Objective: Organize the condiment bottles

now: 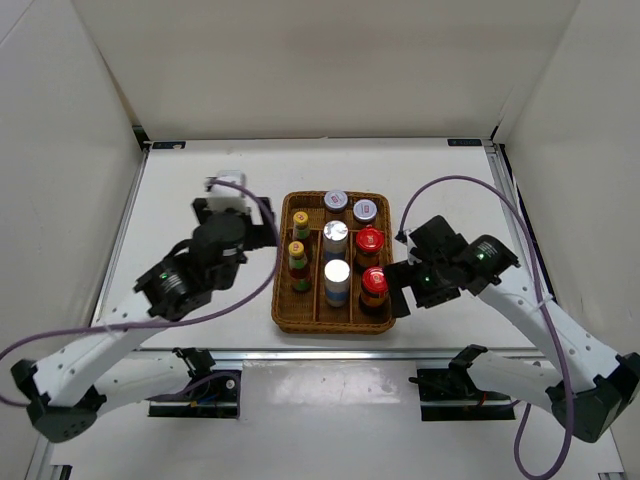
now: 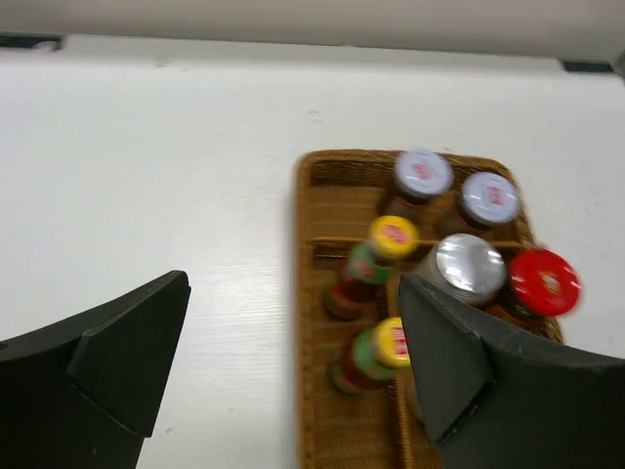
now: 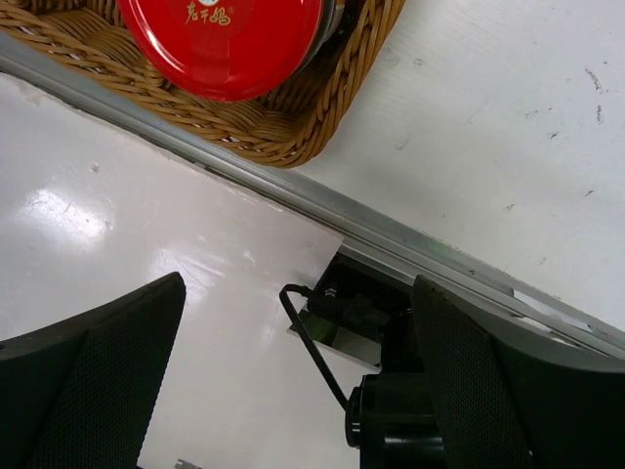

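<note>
The condiment bottles stand in the brown wicker tray (image 1: 284, 300): two grey-lidded jars (image 1: 336, 200) at the far end, two yellow-capped bottles (image 1: 297, 248) on the left, a silver-topped (image 1: 335, 233) and a white-topped one (image 1: 337, 270) in the middle, two red-capped ones (image 1: 374, 279) on the right. My left gripper (image 1: 237, 222) is open and empty just left of the tray; its wrist view (image 2: 293, 293) shows the yellow caps (image 2: 394, 234) beside the right finger. My right gripper (image 1: 402, 288) is open and empty at the tray's near right corner, below a red cap (image 3: 225, 39).
The tray's rim (image 3: 293, 127) lies close to the table's metal front rail (image 3: 391, 234), with my arm base mount (image 3: 391, 410) beyond it. White walls enclose the table on three sides. A purple cable (image 1: 450, 182) loops over the right arm.
</note>
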Controlling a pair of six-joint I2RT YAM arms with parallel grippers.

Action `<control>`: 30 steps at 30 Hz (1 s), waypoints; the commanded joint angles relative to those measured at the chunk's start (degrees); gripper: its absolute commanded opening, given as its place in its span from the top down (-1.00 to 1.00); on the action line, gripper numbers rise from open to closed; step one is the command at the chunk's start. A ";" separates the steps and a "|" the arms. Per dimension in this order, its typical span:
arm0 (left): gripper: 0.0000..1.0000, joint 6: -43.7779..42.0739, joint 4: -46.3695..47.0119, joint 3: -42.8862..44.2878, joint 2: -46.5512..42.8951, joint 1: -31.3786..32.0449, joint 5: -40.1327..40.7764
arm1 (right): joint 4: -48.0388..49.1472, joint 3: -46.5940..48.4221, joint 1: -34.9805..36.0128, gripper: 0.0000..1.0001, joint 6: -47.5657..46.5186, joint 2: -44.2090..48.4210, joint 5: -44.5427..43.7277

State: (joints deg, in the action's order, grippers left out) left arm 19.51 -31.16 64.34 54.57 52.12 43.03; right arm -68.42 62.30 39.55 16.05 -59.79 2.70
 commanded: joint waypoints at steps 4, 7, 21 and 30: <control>-0.99 10.61 -21.90 -3.60 -8.85 -13.42 1.37 | 0.31 0.89 0.35 -1.00 1.00 5.28 -3.40; -0.99 14.23 -28.95 -4.91 -9.57 -16.86 1.44 | 0.31 0.89 0.35 -1.00 2.22 9.58 -5.42; -0.99 18.83 -17.13 -15.37 -14.39 -25.66 2.06 | -1.98 1.42 0.35 -1.00 9.79 15.84 -16.50; -0.99 6.01 0.38 -24.78 -14.33 -25.66 3.56 | -1.98 1.42 0.35 -1.00 11.18 14.88 -17.72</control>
State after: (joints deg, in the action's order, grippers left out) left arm 32.01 -39.88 41.82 37.54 26.74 45.45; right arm -70.39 62.33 39.55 25.30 -44.03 -12.38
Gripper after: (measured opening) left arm 0.986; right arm 0.998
